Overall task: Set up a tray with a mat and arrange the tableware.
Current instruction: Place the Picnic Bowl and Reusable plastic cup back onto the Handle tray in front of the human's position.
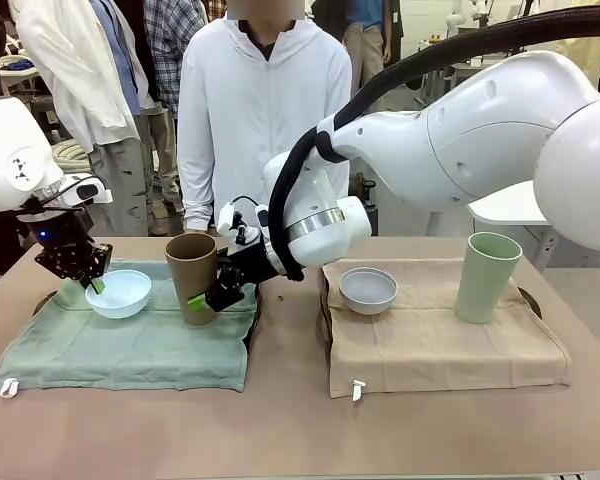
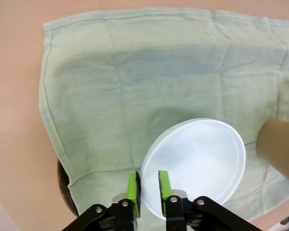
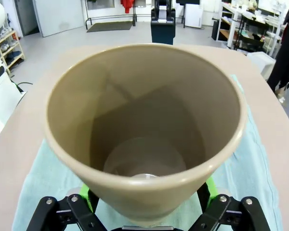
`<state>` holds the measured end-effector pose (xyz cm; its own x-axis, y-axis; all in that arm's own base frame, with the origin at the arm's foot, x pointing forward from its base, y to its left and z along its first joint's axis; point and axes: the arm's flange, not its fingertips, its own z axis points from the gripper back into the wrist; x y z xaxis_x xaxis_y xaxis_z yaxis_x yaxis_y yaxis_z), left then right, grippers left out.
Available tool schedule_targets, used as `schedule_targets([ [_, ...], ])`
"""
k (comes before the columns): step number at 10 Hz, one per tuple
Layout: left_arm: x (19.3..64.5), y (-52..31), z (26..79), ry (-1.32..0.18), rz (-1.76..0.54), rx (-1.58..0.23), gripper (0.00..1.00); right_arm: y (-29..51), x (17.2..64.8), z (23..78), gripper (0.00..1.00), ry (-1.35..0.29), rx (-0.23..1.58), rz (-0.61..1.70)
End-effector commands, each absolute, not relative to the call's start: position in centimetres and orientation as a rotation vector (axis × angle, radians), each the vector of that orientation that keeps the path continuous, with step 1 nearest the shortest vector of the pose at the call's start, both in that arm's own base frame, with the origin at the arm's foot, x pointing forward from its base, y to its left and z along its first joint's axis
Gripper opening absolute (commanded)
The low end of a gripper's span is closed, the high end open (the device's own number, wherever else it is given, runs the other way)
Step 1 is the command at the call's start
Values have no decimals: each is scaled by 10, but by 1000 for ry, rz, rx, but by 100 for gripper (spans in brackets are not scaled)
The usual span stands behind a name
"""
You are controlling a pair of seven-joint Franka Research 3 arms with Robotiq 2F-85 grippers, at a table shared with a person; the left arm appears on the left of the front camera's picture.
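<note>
- The brown cup (image 1: 191, 275) stands upright on the green cloth (image 1: 130, 345), near that cloth's right edge; its lower right side is hidden behind the right claw (image 1: 208, 297).
- In the right wrist view the cup (image 3: 143, 130) sits between the two green pads (image 3: 90, 198), its base cut off at the bottom; the claw stands wide, and whether the pads press the wall I cannot tell.
- The pale blue bowl (image 1: 119, 293) lies on the same cloth, left of the cup and apart from it.
- The left claw (image 1: 93, 284) is at the bowl's left rim; in its wrist view the rim of the bowl (image 2: 195, 166) runs between the narrowly parted pads (image 2: 133, 186), but firm contact is hard to judge.
- A dark tray edge (image 2: 66, 185) peeks out under the cloth corner.
- On the tan cloth (image 1: 435, 340) to the right stand the greyish white bowl (image 1: 368, 290) and the pale green cup (image 1: 487, 277), well apart.
- A person in white (image 1: 260, 110) stands at the far side.
</note>
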<state>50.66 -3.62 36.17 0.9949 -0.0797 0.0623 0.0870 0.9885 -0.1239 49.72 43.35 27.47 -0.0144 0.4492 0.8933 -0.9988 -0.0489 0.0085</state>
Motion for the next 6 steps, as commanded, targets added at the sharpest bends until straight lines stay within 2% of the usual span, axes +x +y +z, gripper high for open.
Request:
schedule_targets([
  [1, 506, -33, 368, -49, -100, -157, 28, 431, 489, 291, 100, -714, 813, 1387],
  [2, 505, -31, 371, -50, -98, -160, 100, 427, 484, 297, 100, -640, 780, 1373],
  [3, 501, -29, 376, -56, -105, -161, 48, 421, 478, 303, 100, -602, 752, 1355],
  [4, 500, -28, 381, -56, -109, -165, 100, 412, 474, 308, 100, -563, 734, 1339],
  [5, 493, -26, 388, -60, -117, -164, 68, 403, 467, 314, 100, -518, 711, 1304],
  [6, 488, -25, 397, -62, -123, -158, 100, 394, 462, 324, 100, -471, 697, 1246],
])
